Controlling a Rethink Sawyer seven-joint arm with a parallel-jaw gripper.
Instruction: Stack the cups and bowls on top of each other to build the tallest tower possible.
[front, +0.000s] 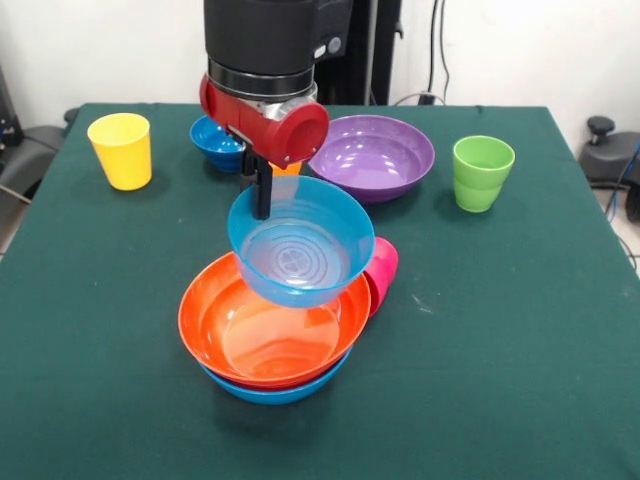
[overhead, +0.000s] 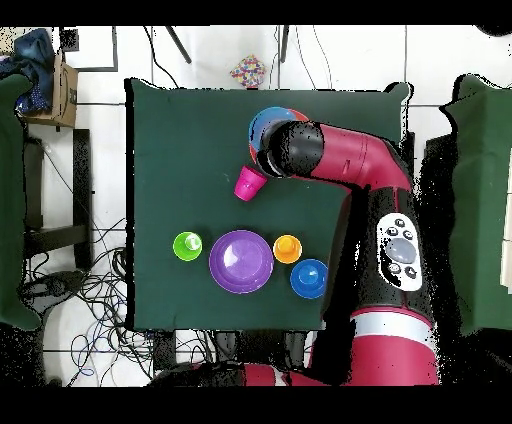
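Note:
My gripper (front: 258, 192) is shut on the far rim of the small light-blue bowl (front: 300, 245). It holds the bowl tilted just over the large orange bowl (front: 255, 335), which sits nested in the large light-blue bowl (front: 275, 392). I cannot tell whether the held bowl touches the orange one. The magenta-pink cup (front: 384, 270) lies on its side against the stack's right; it also shows in the overhead view (overhead: 248, 184). In the overhead view my arm (overhead: 330, 155) hides most of the stack (overhead: 262, 122).
The yellow cup (front: 121, 150) stands far left and the green cup (front: 481, 172) far right. The purple bowl (front: 372, 155), the dark-blue bowl (front: 215, 142) and the orange cup (overhead: 287, 248) stand near the robot's side.

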